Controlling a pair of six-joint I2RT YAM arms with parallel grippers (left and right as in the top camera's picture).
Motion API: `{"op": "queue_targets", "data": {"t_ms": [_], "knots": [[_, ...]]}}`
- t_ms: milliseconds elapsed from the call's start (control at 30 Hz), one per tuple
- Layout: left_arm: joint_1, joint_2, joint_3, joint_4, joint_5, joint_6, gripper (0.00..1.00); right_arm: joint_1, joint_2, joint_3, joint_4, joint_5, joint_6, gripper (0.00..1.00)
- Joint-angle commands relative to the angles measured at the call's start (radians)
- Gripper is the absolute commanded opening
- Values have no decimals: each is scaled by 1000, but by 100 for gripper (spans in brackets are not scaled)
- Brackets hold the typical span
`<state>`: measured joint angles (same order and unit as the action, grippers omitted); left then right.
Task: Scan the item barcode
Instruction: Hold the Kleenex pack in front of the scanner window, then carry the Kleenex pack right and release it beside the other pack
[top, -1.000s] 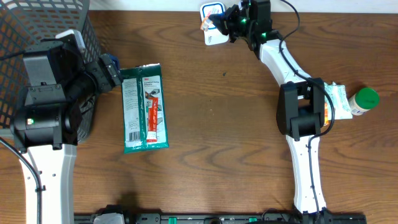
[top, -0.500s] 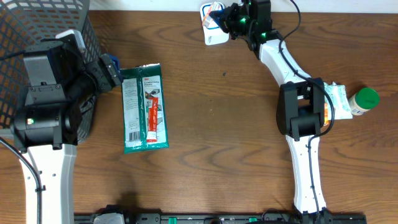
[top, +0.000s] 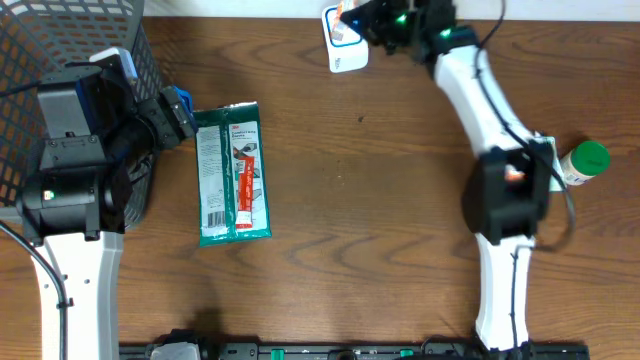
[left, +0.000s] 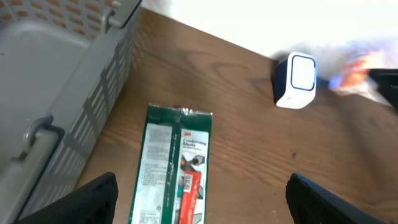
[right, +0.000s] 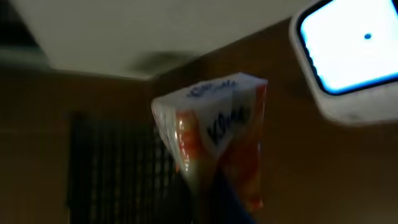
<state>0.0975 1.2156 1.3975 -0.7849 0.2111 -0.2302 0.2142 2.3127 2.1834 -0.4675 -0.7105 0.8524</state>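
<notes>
On the brown wooden table (top: 360, 210), from largest to smallest: a grey mesh basket (top: 40, 35) stands at the left edge. The left gripper (top: 178, 110) rests beside it, jaws spread wide and empty, just above a flat green plastic packet (top: 233, 173). At the far edge stands a small white scanner with a blue-rimmed window (top: 347, 45). The right gripper (top: 370, 18) is clamped on the orange-and-white tissue pack (right: 214, 137), which is lifted just beside the scanner. A green-capped white bottle (top: 583, 162) lies at the right.
</notes>
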Motion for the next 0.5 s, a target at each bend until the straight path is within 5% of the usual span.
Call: {"op": "queue_targets", "data": {"t_ms": [0, 167, 267, 467], "knots": [[5, -1, 5, 0, 6, 12, 87, -18, -171, 20, -206, -11, -325, 1], [5, -1, 5, 0, 6, 12, 87, -18, -247, 20, -562, 99, -617, 1], [5, -1, 5, 0, 6, 12, 87, -18, -248, 16, -811, 324, -711, 1], [5, -1, 5, 0, 6, 12, 87, -18, -246, -70, -971, 615, -712, 1]]}}
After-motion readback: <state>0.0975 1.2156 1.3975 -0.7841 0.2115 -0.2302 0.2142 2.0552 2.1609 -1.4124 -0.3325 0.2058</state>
